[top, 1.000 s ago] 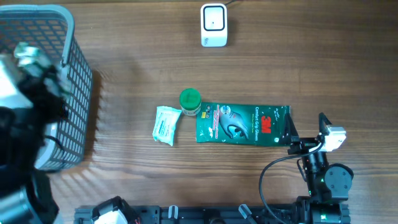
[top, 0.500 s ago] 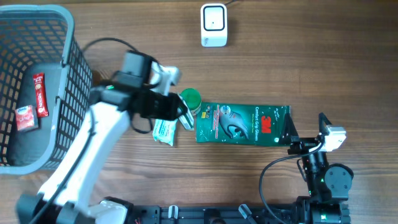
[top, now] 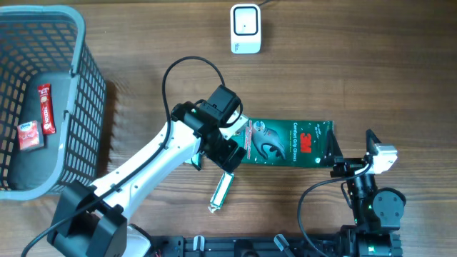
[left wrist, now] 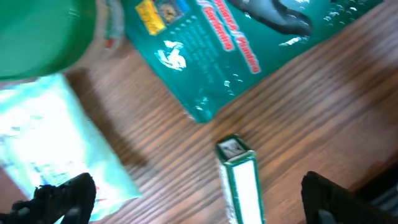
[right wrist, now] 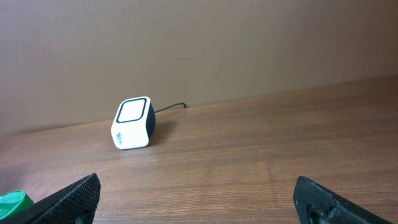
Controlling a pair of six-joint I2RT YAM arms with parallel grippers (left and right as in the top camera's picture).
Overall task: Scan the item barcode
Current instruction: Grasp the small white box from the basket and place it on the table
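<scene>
Jaws wide and empty, the left gripper point(left wrist: 196, 199) hovers above the slim box point(left wrist: 239, 182), best pinched across its narrow sides with barcode clear for the far scanner point(top: 245, 28).

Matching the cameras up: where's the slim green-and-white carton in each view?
Overhead: slim green-and-white carton lies lower centre.
Left wrist: carton lower centre, running off the bottom edge.
Right wrist: not in it.
Shared landmark: green plastic glove packet, overhead centre-right, left wrist top.
</scene>
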